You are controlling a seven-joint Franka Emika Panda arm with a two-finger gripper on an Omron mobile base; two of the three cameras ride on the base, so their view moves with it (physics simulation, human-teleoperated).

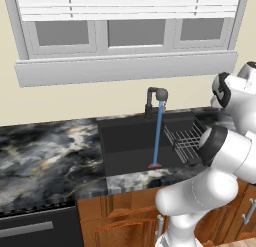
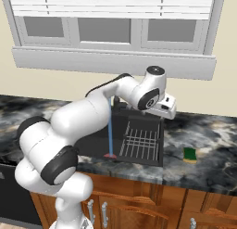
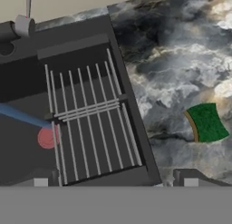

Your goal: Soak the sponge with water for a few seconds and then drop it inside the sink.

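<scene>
Left base view: sink is set into the marbled counter, back rim vs. the wall under the window. Dark faucet stands at the sink's back edge, right of centre. Water runs as a thin blue stream from the spout down to the red drain spot nr the front wall of the basin. Wire dish rack fills the right part of the basin, partly behind the white arm. Wood cabinet fronts below the counter's front edge.

Right base view: arm arcs over the sink; gripper hangs above the rack's back right corner, over the sink's right rim. Jaws too small here to judge. Sponge lies flat on the counter right of the sink, green side up, nr the front edge, well apart from the gripper and from the stream. Water falls left of the rack.

Hand view: two dark finger tips at the bottom, spread wide, nothing btw them. Sponge on the marble, beyond the right tip, apart from the sink rim, green top w/ a thin yellow edge. Rack bars lie inside the basin; water meets the drain spot just beside the rack's edge.
</scene>
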